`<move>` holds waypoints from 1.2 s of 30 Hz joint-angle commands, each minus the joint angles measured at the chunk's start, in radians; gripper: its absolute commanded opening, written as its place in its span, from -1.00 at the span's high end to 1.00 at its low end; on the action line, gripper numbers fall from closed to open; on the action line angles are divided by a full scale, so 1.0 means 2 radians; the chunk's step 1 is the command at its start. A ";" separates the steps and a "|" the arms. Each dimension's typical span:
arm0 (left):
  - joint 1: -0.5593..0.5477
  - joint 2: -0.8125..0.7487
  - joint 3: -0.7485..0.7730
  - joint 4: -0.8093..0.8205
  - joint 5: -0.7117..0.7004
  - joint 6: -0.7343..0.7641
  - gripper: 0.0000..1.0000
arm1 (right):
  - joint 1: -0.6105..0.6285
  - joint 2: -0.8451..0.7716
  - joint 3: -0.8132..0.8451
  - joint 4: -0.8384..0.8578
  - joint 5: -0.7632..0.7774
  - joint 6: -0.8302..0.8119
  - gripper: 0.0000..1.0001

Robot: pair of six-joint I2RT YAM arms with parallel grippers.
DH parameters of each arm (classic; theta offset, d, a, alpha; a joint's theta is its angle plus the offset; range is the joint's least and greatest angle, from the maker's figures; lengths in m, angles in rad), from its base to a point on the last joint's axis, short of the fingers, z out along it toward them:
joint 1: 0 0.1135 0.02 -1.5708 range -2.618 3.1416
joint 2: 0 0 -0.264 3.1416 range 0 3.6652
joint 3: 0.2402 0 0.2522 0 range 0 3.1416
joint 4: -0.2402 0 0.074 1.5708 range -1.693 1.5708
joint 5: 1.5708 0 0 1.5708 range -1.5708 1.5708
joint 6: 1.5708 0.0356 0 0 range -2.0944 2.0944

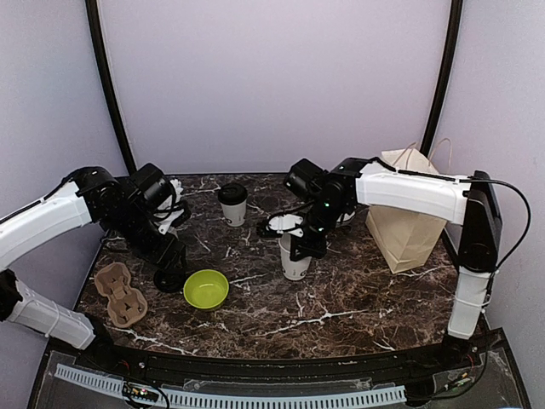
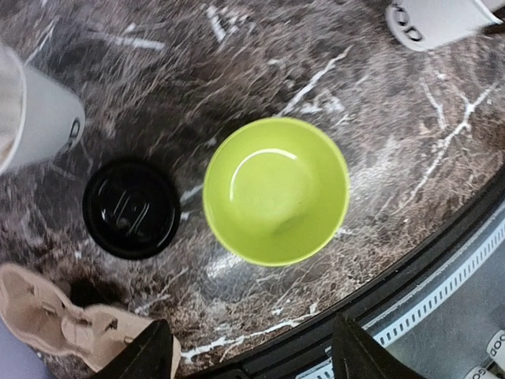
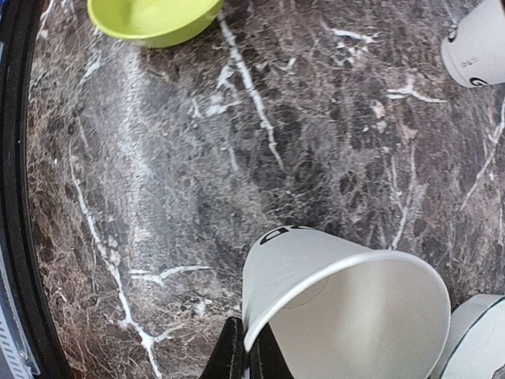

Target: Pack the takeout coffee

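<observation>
One takeout coffee cup [image 1: 232, 204], white with a black lid on, stands upright at the back of the table and shows again as a white cup [image 3: 477, 47] in the right wrist view. A second white cup [image 1: 295, 262] stands open-topped in the middle, with dark lettering near its base. My right gripper [image 1: 301, 247] is shut on that open cup's [image 3: 347, 308] near rim, one finger inside and one outside [image 3: 248, 355]. A loose black lid [image 1: 168, 279] lies flat left of the bowl. My left gripper [image 1: 170, 260] hovers over the lid [image 2: 131, 208], its fingers [image 2: 251, 324] open and holding nothing.
A lime-green bowl [image 1: 206, 289] sits near the front edge beside the lid. A brown cardboard cup carrier [image 1: 119, 294] lies at the front left. A tan paper bag [image 1: 407, 223] stands at the right. A cup of white straws [image 1: 174, 192] is half hidden behind my left arm.
</observation>
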 commanded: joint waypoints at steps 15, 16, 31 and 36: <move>0.031 0.035 -0.126 0.049 -0.069 -0.104 -0.23 | 0.016 -0.073 -0.014 -0.026 -0.065 -0.024 0.17; 0.046 0.036 -0.131 0.063 -0.067 -0.102 -0.20 | 0.016 -0.076 -0.012 -0.028 -0.069 -0.024 0.17; 0.088 0.116 -0.137 0.186 -0.041 -0.102 0.09 | 0.016 -0.082 -0.024 -0.025 -0.057 -0.021 0.16; 0.088 0.137 -0.136 0.194 -0.036 -0.096 0.12 | 0.016 -0.073 -0.019 -0.024 -0.058 -0.021 0.15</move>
